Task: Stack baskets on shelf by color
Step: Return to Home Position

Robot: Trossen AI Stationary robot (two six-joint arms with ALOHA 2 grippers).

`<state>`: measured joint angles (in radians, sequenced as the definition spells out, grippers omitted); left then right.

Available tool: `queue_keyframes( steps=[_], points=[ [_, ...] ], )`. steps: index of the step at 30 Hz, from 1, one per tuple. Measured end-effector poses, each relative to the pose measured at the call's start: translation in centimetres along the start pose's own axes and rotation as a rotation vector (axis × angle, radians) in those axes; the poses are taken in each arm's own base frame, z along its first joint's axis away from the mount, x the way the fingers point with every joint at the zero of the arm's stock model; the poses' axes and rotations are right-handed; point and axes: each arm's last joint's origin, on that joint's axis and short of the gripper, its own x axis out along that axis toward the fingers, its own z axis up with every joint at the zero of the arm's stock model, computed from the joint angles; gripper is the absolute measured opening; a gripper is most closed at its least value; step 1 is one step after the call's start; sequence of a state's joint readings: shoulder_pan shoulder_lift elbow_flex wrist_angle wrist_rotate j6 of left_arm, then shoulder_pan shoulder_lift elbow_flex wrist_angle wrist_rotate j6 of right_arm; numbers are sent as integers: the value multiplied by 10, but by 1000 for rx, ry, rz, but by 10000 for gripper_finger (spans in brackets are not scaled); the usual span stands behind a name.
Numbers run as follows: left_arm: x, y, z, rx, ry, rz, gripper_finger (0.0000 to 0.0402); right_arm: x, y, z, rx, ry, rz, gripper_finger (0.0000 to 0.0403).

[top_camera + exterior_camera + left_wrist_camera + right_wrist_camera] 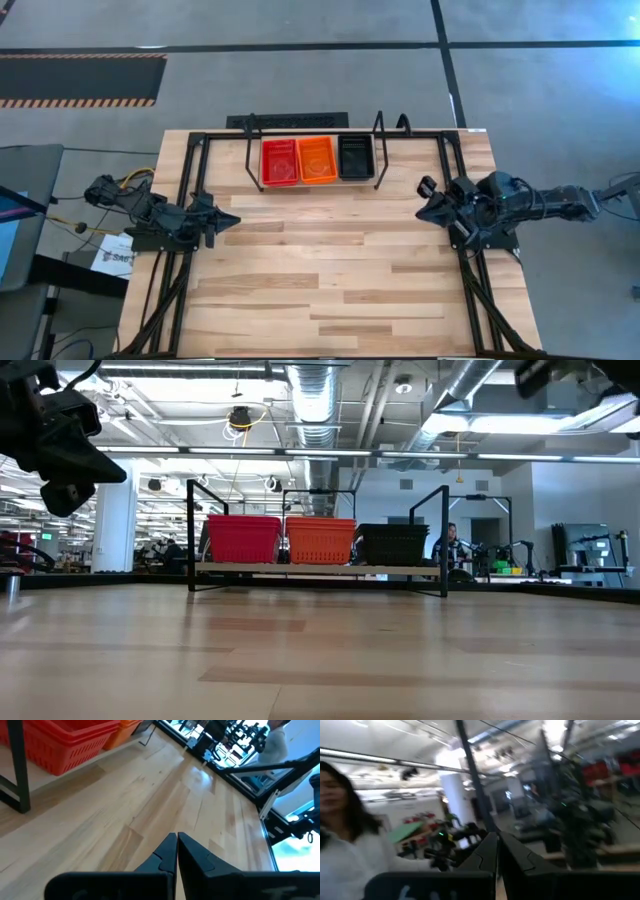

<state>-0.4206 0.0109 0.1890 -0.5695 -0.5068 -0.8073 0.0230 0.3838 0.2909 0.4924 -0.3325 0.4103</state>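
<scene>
Three stacks of baskets stand side by side on the shelf point(312, 187) at the far middle of the table: red point(280, 162), orange point(318, 159) and black point(355, 156). In the low view the red point(243, 538), orange point(320, 540) and black point(393, 544) stacks rest with their bottoms on the shelf board point(320, 569). My left gripper point(230, 221) hovers shut at the table's left, pointing toward the middle, with nothing in it. My right gripper point(424, 204) is raised at the table's right, shut and empty, its fingertips point(496, 836) tipped up toward the room.
Black frame rods point(190, 180) run along both table sides. The wide wooden tabletop point(330, 270) lies between the arms, in front of the shelf. A person in white point(340, 845) stands beyond the table.
</scene>
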Motion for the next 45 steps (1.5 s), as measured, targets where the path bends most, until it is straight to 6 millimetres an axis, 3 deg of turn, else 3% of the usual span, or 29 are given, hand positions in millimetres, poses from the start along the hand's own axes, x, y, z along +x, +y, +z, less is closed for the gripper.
queue_keyframes(
  steps=[4,9,13,18,39,45],
  points=[
    [0,0,0,41,0,1,0,-13,0,-5,45,68,-88,38],
    [0,-1,1,84,-10,-2,0,-14,2,-7,32,67,-73,39],
    [0,-1,3,142,-56,18,0,-18,-5,-33,31,94,-74,39],
    [-1,-5,9,193,-125,13,0,-31,-10,-58,-14,-34,-12,43],
    [-1,-5,9,342,-127,26,0,-35,-15,-72,-46,84,-86,44],
    [1,-2,9,389,-203,119,0,-36,-17,-75,-71,117,-112,44]
  ],
)
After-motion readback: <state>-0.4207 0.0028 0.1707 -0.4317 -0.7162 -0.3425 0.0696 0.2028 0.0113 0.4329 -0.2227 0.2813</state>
